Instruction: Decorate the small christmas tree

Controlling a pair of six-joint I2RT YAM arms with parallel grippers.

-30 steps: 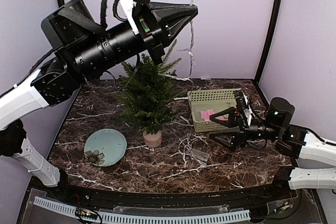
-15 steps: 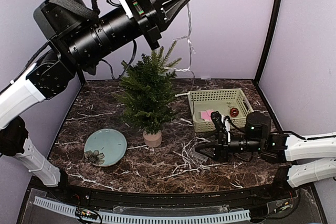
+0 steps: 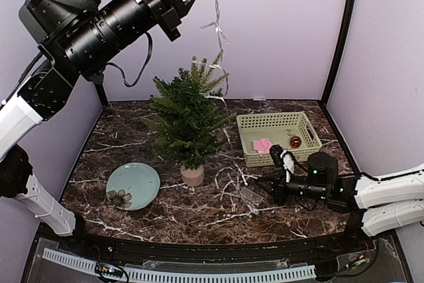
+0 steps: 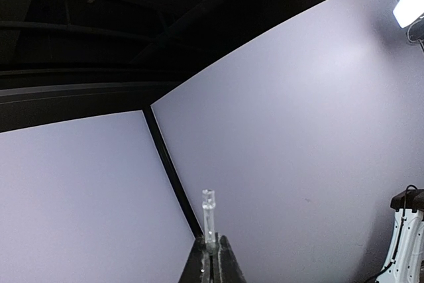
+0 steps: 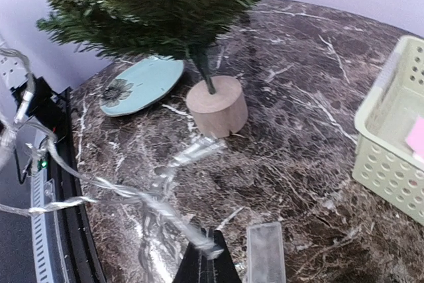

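Dark brown marble veined with white forms the tabletop [image 3: 119,138], closed in by pale lilac walls. High above it, near the top of the overhead view, the left gripper [image 4: 212,242] has its jaws pressed together on the light string [image 3: 215,28], and one clear bulb [image 4: 209,203] sticks up past the fingertips. From that pinch the string hangs down in front of the back wall, passes the right side of the small christmas tree [image 3: 185,114] and runs down to a loose tangle on the marble. The right gripper [image 5: 207,255] lies low over the table on the right, jaws shut just behind a loose strand of the string that trails off to the left in its wrist view. A clear rectangular box [image 5: 265,256] lies flat on the marble just beside its fingers. The tree stands upright, left of centre, in its round beige pot [image 3: 192,175], near the right gripper but apart from it. A pale blue-green plate [image 3: 132,185] with a dark flower print lies flat to the pot's left. Behind the right gripper sits a pale green perforated basket [image 3: 271,117] holding pink paper squares [image 3: 262,144] and a small red ball [image 3: 295,142].
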